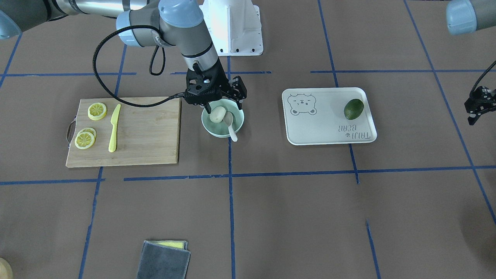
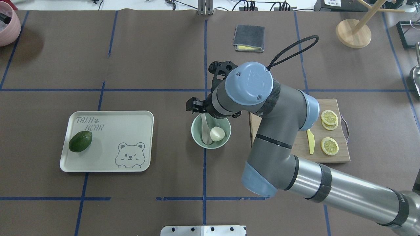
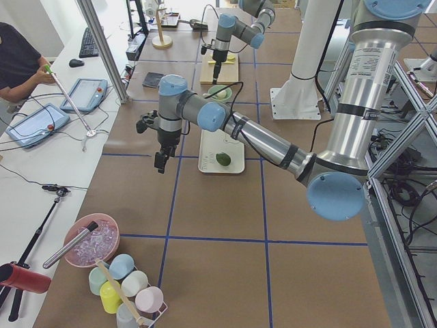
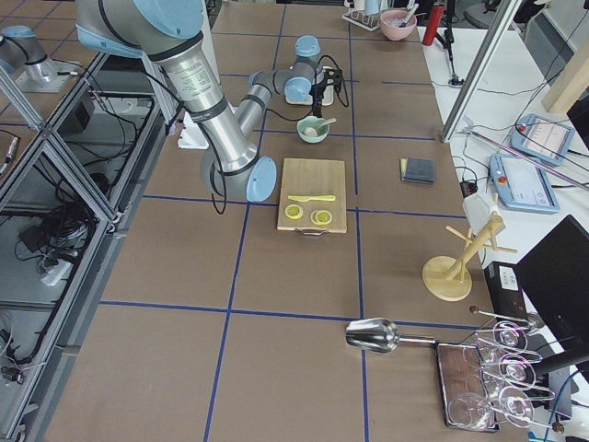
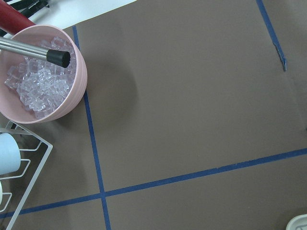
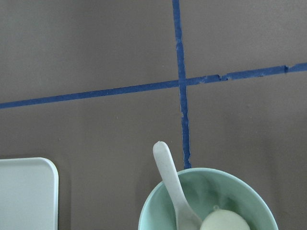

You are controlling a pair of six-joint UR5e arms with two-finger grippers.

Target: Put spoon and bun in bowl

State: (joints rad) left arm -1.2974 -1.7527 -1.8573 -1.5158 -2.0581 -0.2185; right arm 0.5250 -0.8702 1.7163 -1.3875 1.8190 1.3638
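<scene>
The mint-green bowl [image 1: 217, 133] stands at the table's middle and also shows in the overhead view [image 2: 197, 139]. The white spoon [image 1: 231, 126] lies in it, its handle over the rim. The white bun [image 1: 217, 114] rests in the bowl beside the spoon's scoop. From overhead the spoon [image 2: 205, 129] is left of the bun [image 2: 217, 133]. My right gripper [image 1: 224, 106] hangs just above the bowl, open and empty. The right wrist view shows the bowl [image 6: 158, 201], the spoon [image 6: 168, 172] and the bun [image 6: 223, 223]. My left gripper [image 1: 477, 110] hovers far off at the table's end, is open and holds nothing.
A wooden cutting board [image 1: 147, 131] with lemon slices [image 1: 97, 111] and a yellow knife [image 1: 114, 128] lies beside the bowl. A white tray [image 1: 329, 128] holds an avocado [image 1: 353, 109]. A grey cloth [image 1: 162, 259] lies at the far edge. A pink bowl of ice [image 5: 41, 76] is off to the side of the left wrist.
</scene>
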